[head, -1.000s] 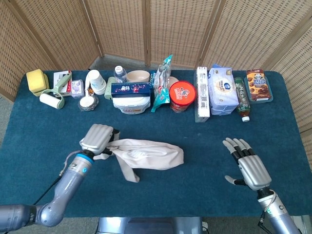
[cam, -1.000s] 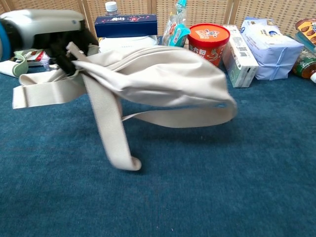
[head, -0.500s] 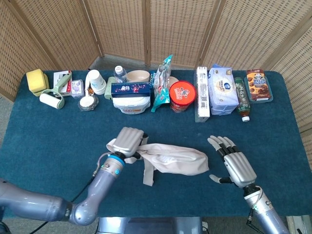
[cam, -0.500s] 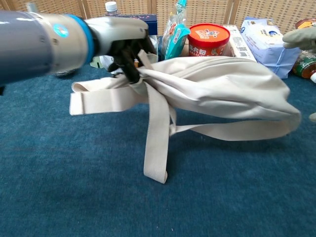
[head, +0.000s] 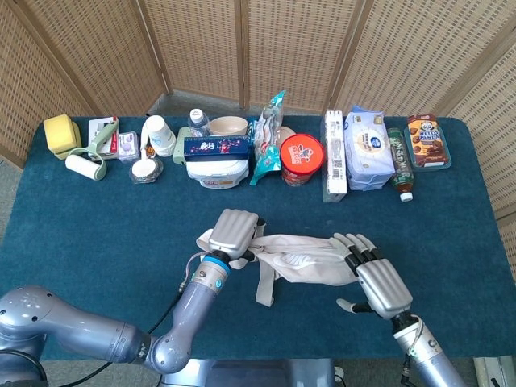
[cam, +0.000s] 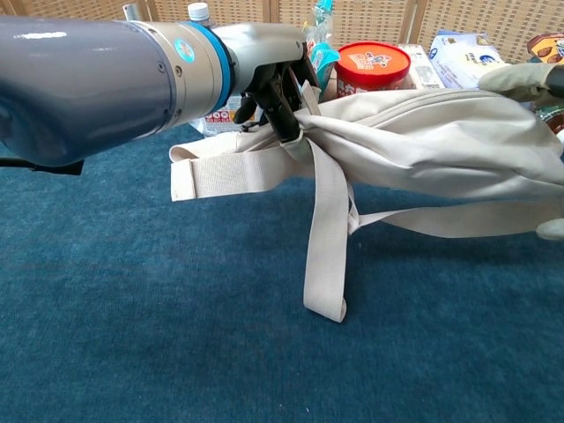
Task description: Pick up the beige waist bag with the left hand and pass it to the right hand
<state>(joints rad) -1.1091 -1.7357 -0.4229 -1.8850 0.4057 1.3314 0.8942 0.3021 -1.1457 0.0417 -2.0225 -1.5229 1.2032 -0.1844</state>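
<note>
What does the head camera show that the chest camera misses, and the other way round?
Only the head view shows the whole right hand, fingers spread beside the waist bag, and the yellow sponge. Only the chest view shows the left hand's fingers from below, gripping the bag where its straps meet. Both show the left hand, hanging strap and red tub.

The left hand (head: 234,232) is positioned palm down above the table centre, fingers curled and gripping one end of the beige waist bag (head: 302,260). Its arm extends forward from the lower left. The right hand (head: 372,272) is held flat, fingers extended and apart, with the fingertips over the bag's other end; contact cannot be determined.
</note>
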